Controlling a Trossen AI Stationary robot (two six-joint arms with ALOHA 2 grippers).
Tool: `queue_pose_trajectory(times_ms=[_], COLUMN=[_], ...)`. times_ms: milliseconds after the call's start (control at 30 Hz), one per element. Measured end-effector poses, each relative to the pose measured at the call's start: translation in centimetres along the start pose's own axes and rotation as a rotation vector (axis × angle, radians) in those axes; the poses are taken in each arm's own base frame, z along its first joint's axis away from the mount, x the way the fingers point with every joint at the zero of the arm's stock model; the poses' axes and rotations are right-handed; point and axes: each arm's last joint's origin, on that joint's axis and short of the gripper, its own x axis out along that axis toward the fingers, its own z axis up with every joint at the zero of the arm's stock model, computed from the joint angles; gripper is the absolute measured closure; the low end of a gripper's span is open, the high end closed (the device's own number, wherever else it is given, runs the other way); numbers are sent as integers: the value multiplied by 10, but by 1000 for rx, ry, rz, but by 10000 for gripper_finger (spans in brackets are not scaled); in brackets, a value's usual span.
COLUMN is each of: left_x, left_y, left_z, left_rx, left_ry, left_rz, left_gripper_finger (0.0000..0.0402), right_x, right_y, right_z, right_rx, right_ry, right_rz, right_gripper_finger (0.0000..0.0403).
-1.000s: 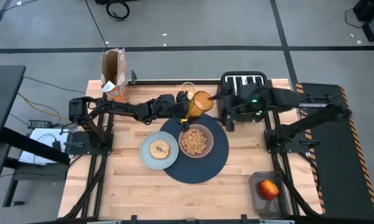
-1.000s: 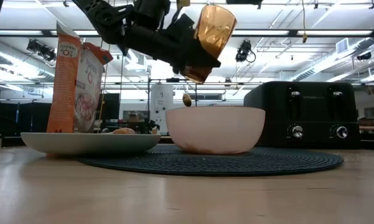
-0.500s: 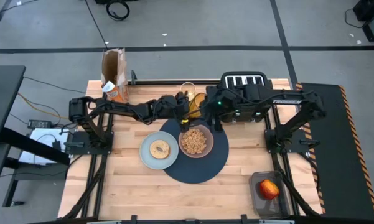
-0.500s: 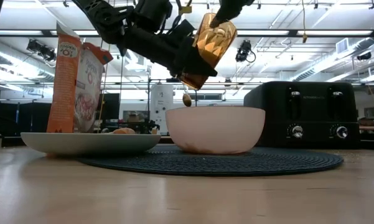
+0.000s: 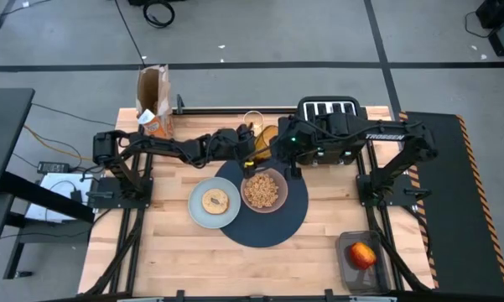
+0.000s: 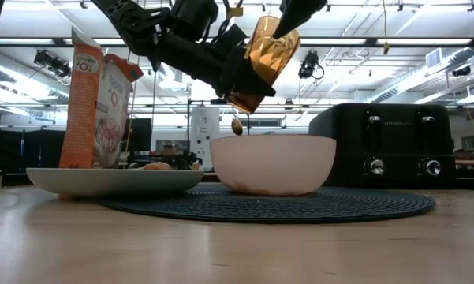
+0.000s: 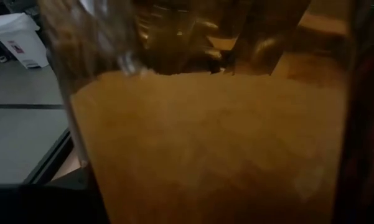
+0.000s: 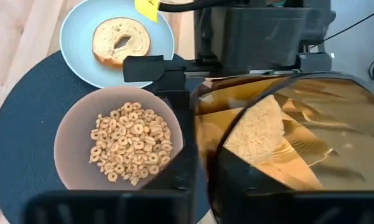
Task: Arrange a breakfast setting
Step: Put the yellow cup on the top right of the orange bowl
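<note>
Two end effectors grasp one amber tumbler [image 6: 262, 59]: left [image 5: 250, 144]; right [image 5: 278, 151]; one bowl [image 5: 263, 190] below.

Bowl [image 5: 263, 191] on placemat [image 5: 277, 225]; plate [image 5: 200, 211] left, bearing bagel [image 5: 215, 200]; toaster [image 5: 329, 110] behind.

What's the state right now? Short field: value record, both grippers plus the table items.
left gripper: holds the amber tumbler tilted above the pinkish bowl
right gripper: at the tumbler's rim, fingers closing on it
bowl: on the navy placemat, cereal inside
plate: overlaps the placemat's left edge, bagel on it
apple: in a tray at the table's near right corner
toaster: at the back edge, behind the right arm
cereal box: back left corner
</note>
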Motion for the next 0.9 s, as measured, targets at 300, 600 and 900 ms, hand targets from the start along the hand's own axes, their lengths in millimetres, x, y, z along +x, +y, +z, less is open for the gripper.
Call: queue_pose_trajectory(times_ms=[300, 600, 900], left_x=[0, -30, -89], left_y=[0, 3, -21], left_z=[4, 18, 22], left_rx=[-35, -19, -24], left_ry=[-29, 62, 359], left_rz=[3, -8, -120], left_gripper_finger=[13, 21, 21], right_x=[0, 2, 18], right_y=[0, -11, -40], right_z=[-2, -11, -29], right_rx=[-2, 19, 88], right_ry=[19, 86, 240], right_rz=[10, -16, -31], right_gripper_finger=[391, 391, 391])
